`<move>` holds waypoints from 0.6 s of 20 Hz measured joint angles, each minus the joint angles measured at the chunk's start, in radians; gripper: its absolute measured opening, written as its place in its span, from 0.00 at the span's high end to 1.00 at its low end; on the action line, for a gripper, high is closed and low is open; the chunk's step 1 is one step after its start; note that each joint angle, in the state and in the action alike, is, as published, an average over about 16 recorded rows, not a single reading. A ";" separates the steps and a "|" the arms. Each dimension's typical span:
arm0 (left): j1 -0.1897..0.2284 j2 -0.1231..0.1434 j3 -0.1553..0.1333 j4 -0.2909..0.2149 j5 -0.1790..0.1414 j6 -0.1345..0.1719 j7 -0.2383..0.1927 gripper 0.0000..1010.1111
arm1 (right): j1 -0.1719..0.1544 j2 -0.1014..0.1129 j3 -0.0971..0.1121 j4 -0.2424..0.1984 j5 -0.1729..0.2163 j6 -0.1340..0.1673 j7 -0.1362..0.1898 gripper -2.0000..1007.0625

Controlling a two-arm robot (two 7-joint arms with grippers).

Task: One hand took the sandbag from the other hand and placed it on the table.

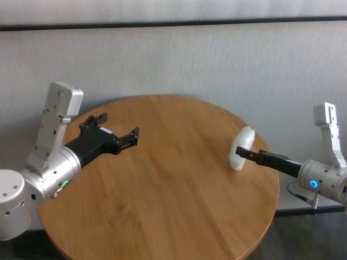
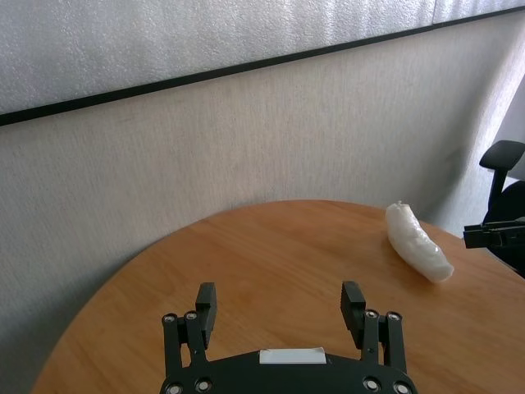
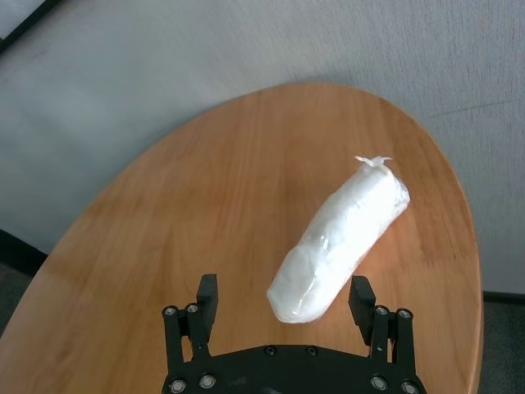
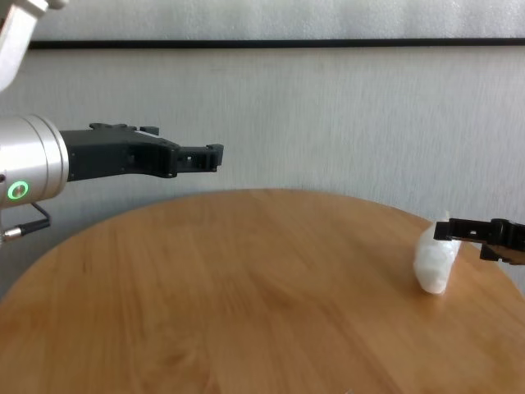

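Sandbag (image 3: pixel 340 238) — flat, lengthwise from gripper (image 3: pixel 284 304)

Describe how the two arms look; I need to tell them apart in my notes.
Left gripper: black, two-fingered, on a silver cylindrical wrist with a green glowing ring. Right gripper: the same black fingers and silver wrist, but with a blue ring and a thin cable beneath.

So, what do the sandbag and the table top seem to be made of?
Sandbag: soft white filling, seemingly wrapped in thin glossy plastic; it shows crinkles, shine and a twisted end. Table: light brown wood or wood-look laminate with a smooth, faintly shiny finish; grain lines show, but which one is unclear.
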 joint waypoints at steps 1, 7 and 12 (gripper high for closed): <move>0.000 0.000 0.000 0.000 0.000 0.000 0.000 0.01 | 0.000 0.000 0.000 0.000 0.000 0.000 0.000 0.00; 0.000 0.000 0.000 0.000 0.000 0.000 0.000 0.01 | 0.000 0.000 0.000 -0.001 -0.001 -0.002 0.000 0.00; 0.000 0.000 0.000 0.000 0.000 0.000 0.000 0.01 | 0.000 -0.003 0.001 -0.011 -0.013 -0.014 0.006 0.00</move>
